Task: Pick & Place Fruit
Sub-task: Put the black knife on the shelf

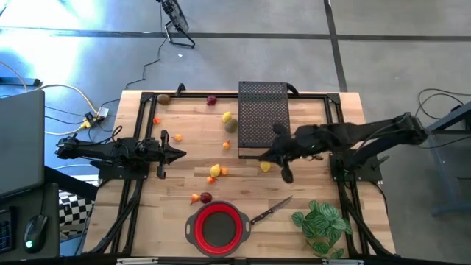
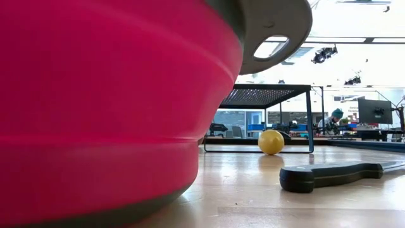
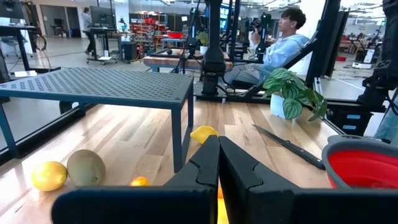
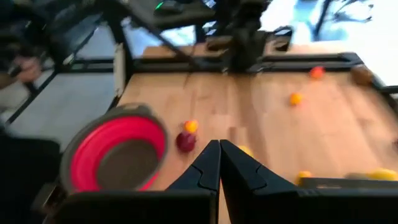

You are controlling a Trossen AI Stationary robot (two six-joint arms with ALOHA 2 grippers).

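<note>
Left gripper (image 1: pixel 180 154) closed, empty, low over the wooden desk (image 1: pixel 184 177). Small roundish toy fruit (image 1: pixel 215 171) scattered mid-desk, none in the round red plastic bowl (image 1: pixel 218 227) at the near edge. Right gripper (image 1: pixel 287 177) closed, empty, beside the black perforated metal stand (image 1: pixel 263 118).

No legible text, labels, brand marks, numbers or signs found in any of the four views. Surfaces checked carry no readable markings; items in the room beyond are too small or blurred to read.
</note>
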